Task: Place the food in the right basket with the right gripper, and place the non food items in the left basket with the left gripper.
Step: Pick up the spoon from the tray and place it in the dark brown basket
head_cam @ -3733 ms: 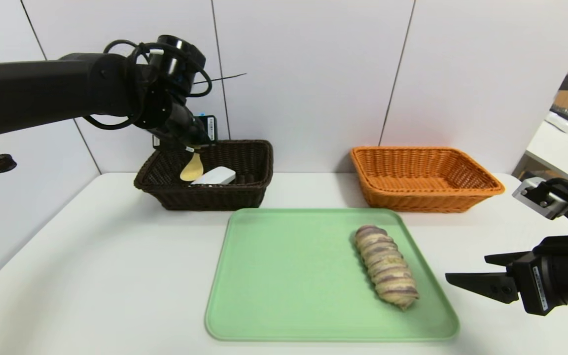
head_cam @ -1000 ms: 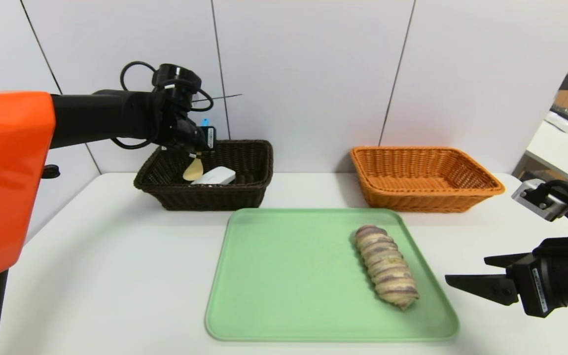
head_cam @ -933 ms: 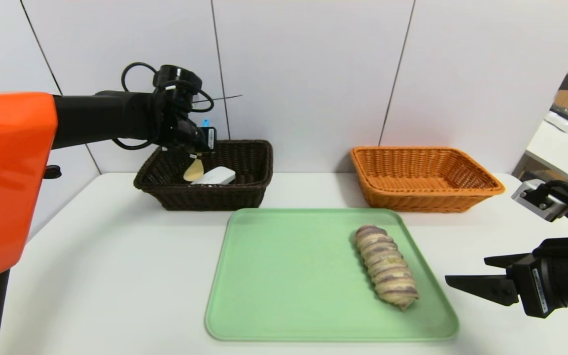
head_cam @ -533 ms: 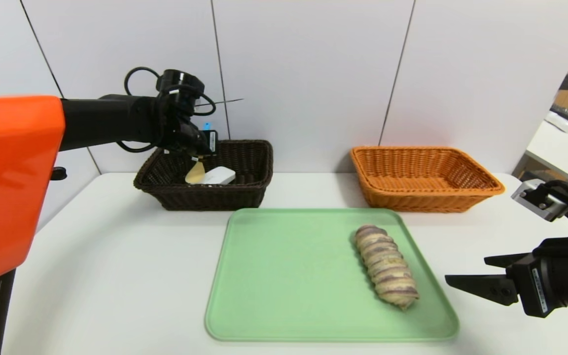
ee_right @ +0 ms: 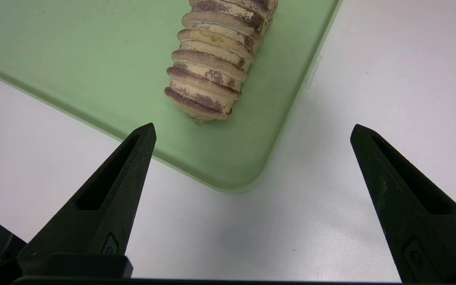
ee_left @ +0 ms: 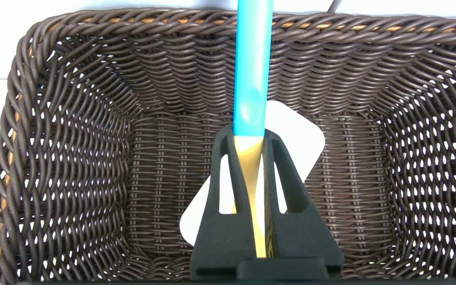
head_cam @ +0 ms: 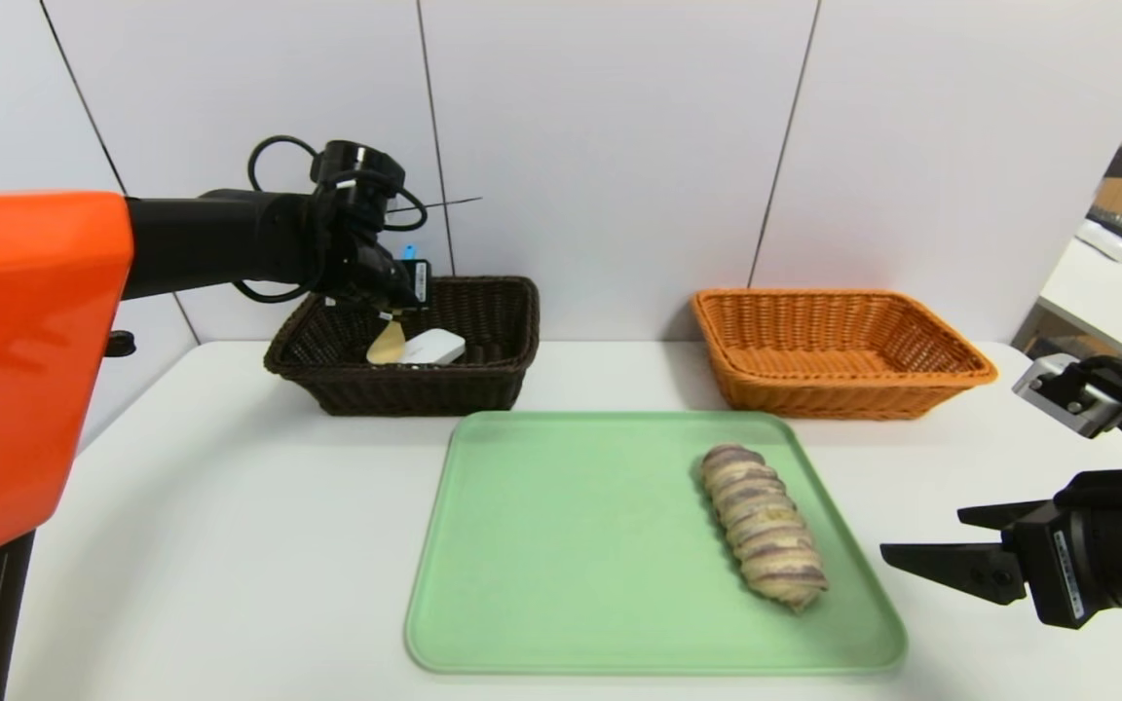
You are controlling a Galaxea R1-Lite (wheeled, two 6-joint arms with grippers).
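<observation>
Head view: left gripper point(head_cam: 403, 295) hangs over the dark basket point(head_cam: 498, 375), clamped on the spoon point(ee_left: 251, 87), bowl pointing down beside the white case point(head_cam: 430, 346) already inside. Bread point(head_cam: 763, 527) lies on the green tray point(head_cam: 561, 545), long axis running away from the robot, just left of the wide-open right gripper point(head_cam: 951, 540), the nearer arm. Orange basket point(head_cam: 843, 385) holds nothing. Count: two baskets, one spoon, one case, one bread.

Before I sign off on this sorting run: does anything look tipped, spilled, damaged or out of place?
Nothing stands out. The left hand, shut on the spoon, holds it over the white case in the dark basket. The bread loaf lies intact on the green tray; the orange basket sits upright; the right hand waits open beside the tray.
</observation>
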